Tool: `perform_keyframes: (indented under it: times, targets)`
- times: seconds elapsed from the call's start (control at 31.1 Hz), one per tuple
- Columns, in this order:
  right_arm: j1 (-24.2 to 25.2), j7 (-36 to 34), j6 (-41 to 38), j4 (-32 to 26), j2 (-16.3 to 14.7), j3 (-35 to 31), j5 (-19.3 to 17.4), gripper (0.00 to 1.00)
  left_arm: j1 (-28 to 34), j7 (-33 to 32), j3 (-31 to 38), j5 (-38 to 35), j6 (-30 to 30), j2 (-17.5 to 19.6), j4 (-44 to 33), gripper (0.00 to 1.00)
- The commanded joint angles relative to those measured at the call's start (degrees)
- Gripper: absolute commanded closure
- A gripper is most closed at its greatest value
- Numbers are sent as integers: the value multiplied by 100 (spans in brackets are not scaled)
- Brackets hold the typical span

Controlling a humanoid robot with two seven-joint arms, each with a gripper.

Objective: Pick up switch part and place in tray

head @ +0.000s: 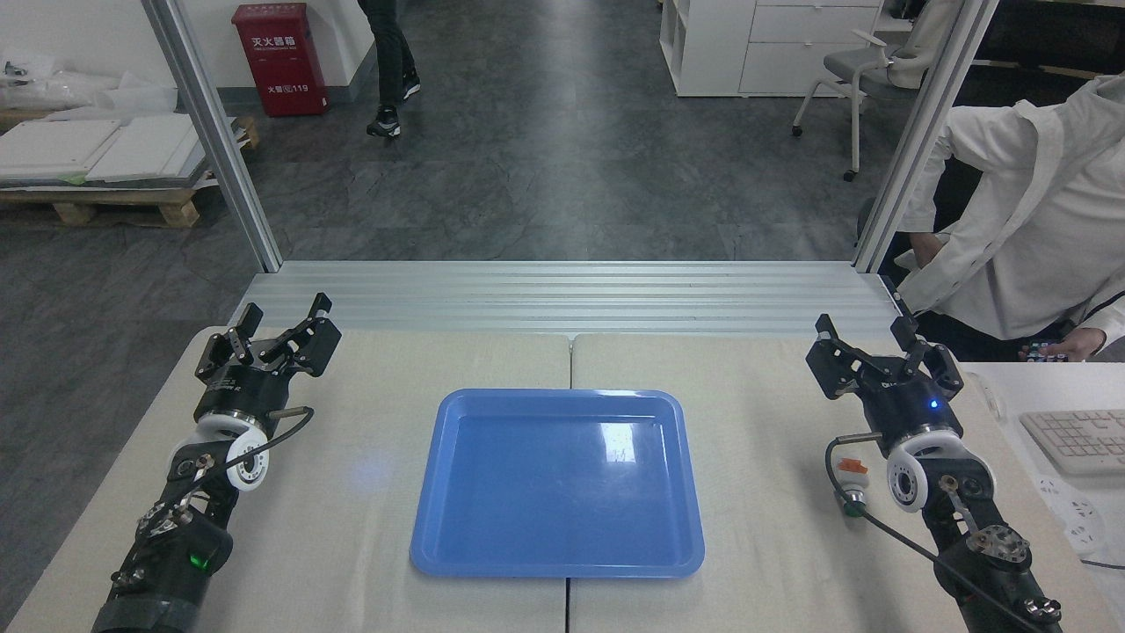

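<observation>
Looking down from the head camera, I see the blue tray (pixel 557 479) lying flat in the middle of the table (pixel 352 457). Nothing sits inside it, and a bright glare shines on its floor.

My left gripper (pixel 286 330) hangs over the far left part of the table. Its fingers are spread apart and hold nothing. The lower part of that arm is cut off by the bottom edge.

My right gripper (pixel 866 338) hangs over the far right part of the table. Its fingers are spread apart too, with nothing between them. A small blue light glows on its wrist.

The switch part (pixel 852 486) lies on the table just beside my right arm, close to the white ring of the wrist. It is well apart from the tray, off to the right of it. I can see its orange block and white body, but a black cable crosses by its dark end, so that end is hard to make out.

A person in a white shirt (pixel 1028 229) sits at the right edge, partly cut off. A keyboard (pixel 1077 440) lies there too, also cut off.
</observation>
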Motion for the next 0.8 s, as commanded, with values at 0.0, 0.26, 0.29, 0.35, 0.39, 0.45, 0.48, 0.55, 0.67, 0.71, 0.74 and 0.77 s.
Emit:
perform_keyframes:
  times: [0.0,0.26,0.29,0.35,0.39,0.45,0.48,0.55,0.67,0.71,0.74,0.77]
  targets:
    - [-9,123,195,10,118,10,-13,3,0,-29,0,-26,8,0,17,0]
    - [-27,273,319,-26,92,10,-4,3,-9,-47,0,0,0,0,9,0]
    - [-27,273,328,-34,92,28,4,3,-9,-47,0,0,0,0,9,0]
    - [-27,273,345,-43,92,28,5,3,-9,-47,0,0,0,0,9,0]
    - [-27,273,354,-52,92,28,5,3,-9,-47,0,0,0,0,9,0]
    - [-27,273,363,-43,92,37,13,3,-9,-47,0,0,0,0,9,0]
    - [-27,273,363,-52,92,28,13,3,-9,-47,0,0,0,0,9,0]
    - [-27,273,363,-52,92,28,5,3,-9,-47,0,0,0,0,9,0]
    - [-27,273,363,-52,83,19,5,3,-9,-47,0,0,0,0,9,0]
    - [-27,273,363,-52,83,19,5,3,-9,-47,0,0,0,0,9,0]
    - [-27,282,363,-52,74,28,5,3,-9,-47,0,0,0,0,9,0]
    - [-27,282,363,-52,74,28,5,3,-9,-47,0,0,0,0,9,0]
